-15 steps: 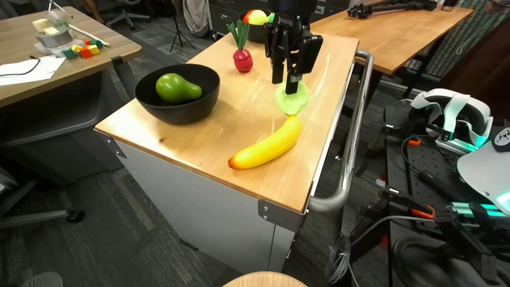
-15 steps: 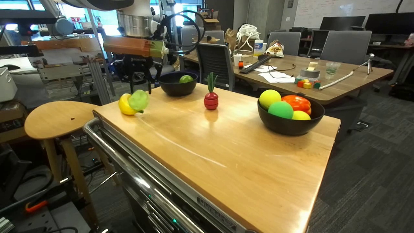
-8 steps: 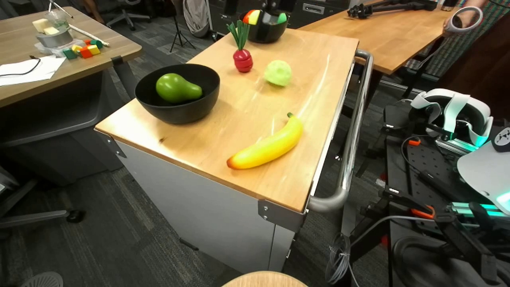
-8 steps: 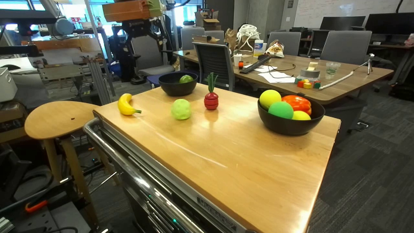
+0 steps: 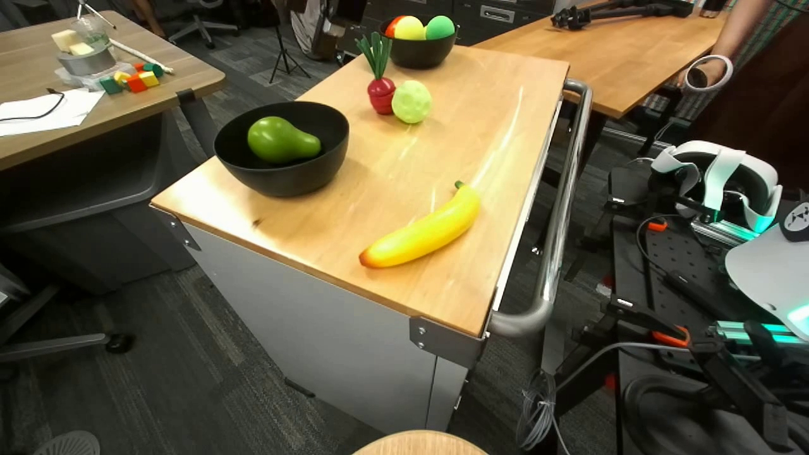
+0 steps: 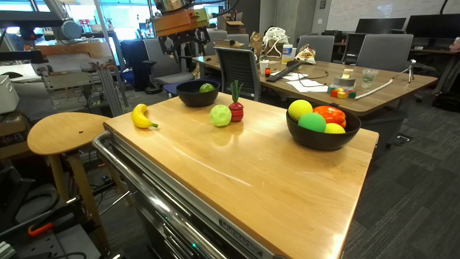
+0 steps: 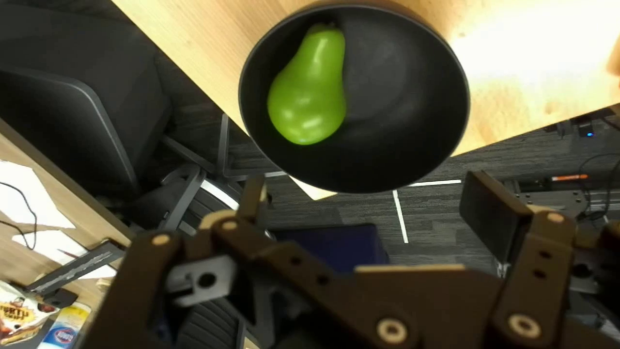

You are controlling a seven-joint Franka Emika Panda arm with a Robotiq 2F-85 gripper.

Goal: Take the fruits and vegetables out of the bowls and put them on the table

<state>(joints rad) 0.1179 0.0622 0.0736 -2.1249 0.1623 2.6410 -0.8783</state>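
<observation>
– Well, anything between the fingers (image 7: 490,213)?

– Nothing at all. Spread wide on the gripper (image 7: 370,203), without the pale green ball (image 5: 412,101) of a second ago.

– And just beyond the tips?

– Looking straight into a black bowl (image 7: 402,106) in the wrist view, with the green pear (image 7: 310,87) inside, over on the left. Not yet around the pear, though.

– And the ball?

– Gone from beside the banana (image 5: 423,230), apparently after a roll, over to the left and farther off in an exterior view. Now down on the table (image 5: 354,215), seemingly against the red vegetable (image 5: 382,95) with the green top, on its right. Off the fingers and onto the table: probably good enough to count as placed.

– Still to empty, then?

– Both bowls, by the look of it. Pear aside, in the second bowl (image 6: 316,142), at the right in an exterior view: a yellow ball (image 6: 300,109), a green ball (image 6: 312,122), a red pepper (image 6: 330,115) and a smaller yellow piece (image 6: 335,128).

– Next, presumably?

– Likely go for the pear: shift over the bowl, straddle the body, squeeze gently. Then set down softly, judging by the ball's wandering on so smooth a top.
</observation>
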